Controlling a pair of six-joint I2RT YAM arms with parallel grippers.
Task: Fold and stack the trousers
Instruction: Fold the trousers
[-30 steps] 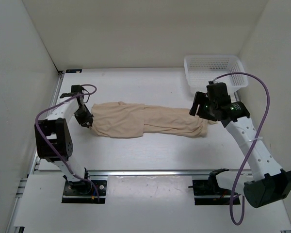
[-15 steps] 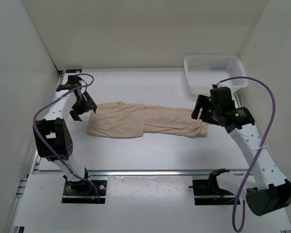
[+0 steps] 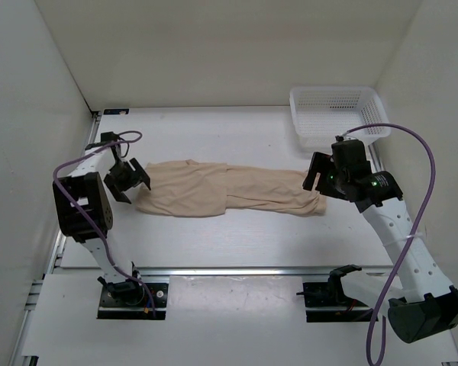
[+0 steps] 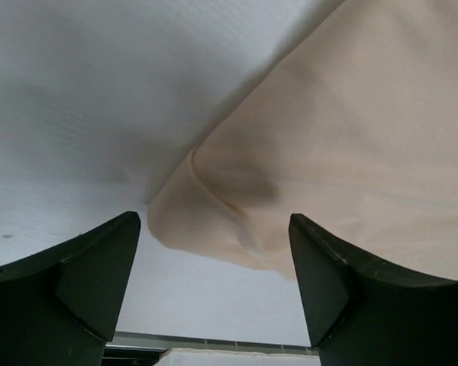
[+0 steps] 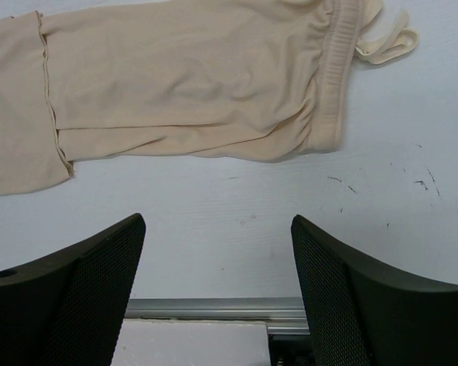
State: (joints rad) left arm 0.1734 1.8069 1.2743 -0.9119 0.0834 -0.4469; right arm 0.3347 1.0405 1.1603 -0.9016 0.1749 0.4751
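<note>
Since a second ago your left gripper (image 3: pixel 127 183) has come off the left end of the trousers (image 3: pixel 229 189) and now sits just beside that edge. Your right gripper (image 3: pixel 320 177) has shifted slightly back toward the near side at the other end. The trousers lie flat in a long strip across the middle of the table (image 3: pixel 214 244), with the waistband (image 5: pixel 332 84) at the right and a layer edge crossing near the middle. The basket (image 3: pixel 336 114) stands apart at the far right. Both tools are spread wide and hold nothing. In the left wrist view the cloth's corner lies below and between the parted fingers (image 4: pixel 91 267), and in the right wrist view the fingers frame bare table just short of the waistband. The placing looks deliberate to me: the left arm is moving in on its end while the right waits at the other, so you can pinch both ends and carry one over the other. The cloth is thin and wrinkly, so go low at the corner or you may catch only the top layer.
</note>
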